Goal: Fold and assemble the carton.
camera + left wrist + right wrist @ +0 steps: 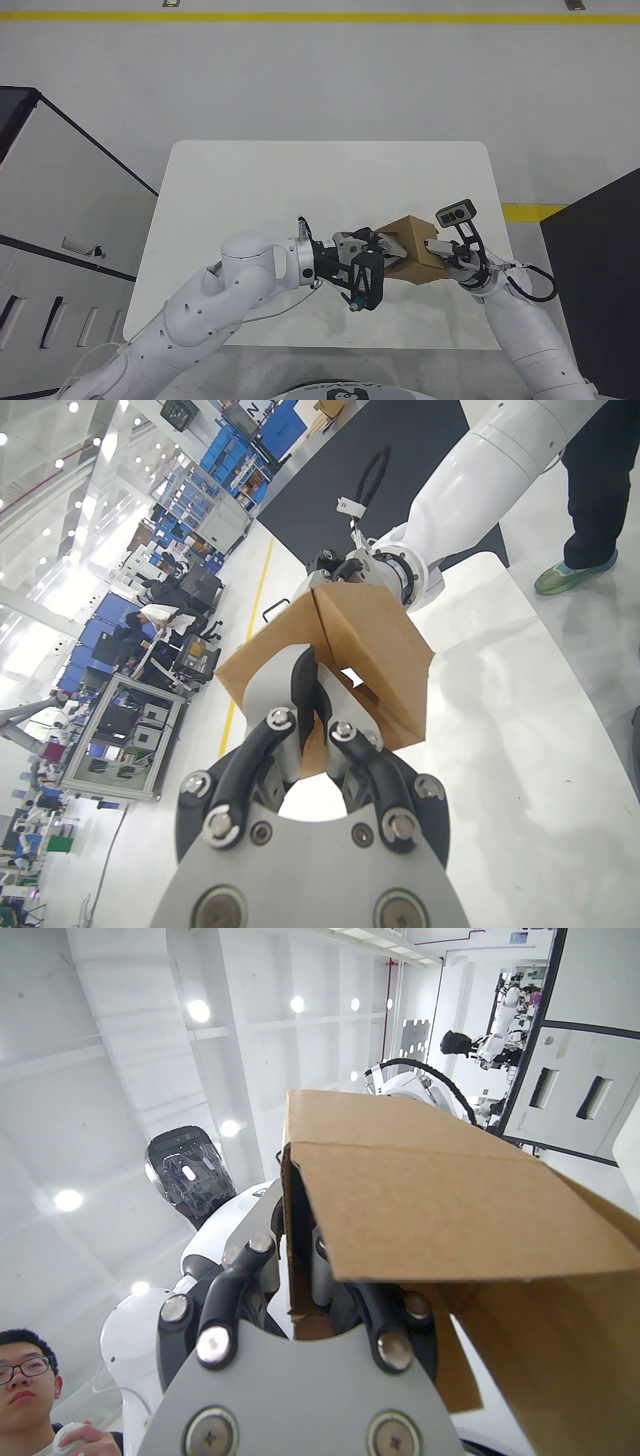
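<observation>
Top view: I see the brown carton (412, 245) held over the near-right part of the table (300, 190), partly folded. The left gripper (316, 685) pushes against a flap; the right gripper (295, 1253) is clamped on a side wall.

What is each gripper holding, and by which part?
The carton, by the right one only: left gripper, empty, pushes against a flap at one end; right gripper holds a wall edge at the other.

Bright; ceiling lights (198, 1010) glare; soft shadows, table (300, 180).
</observation>
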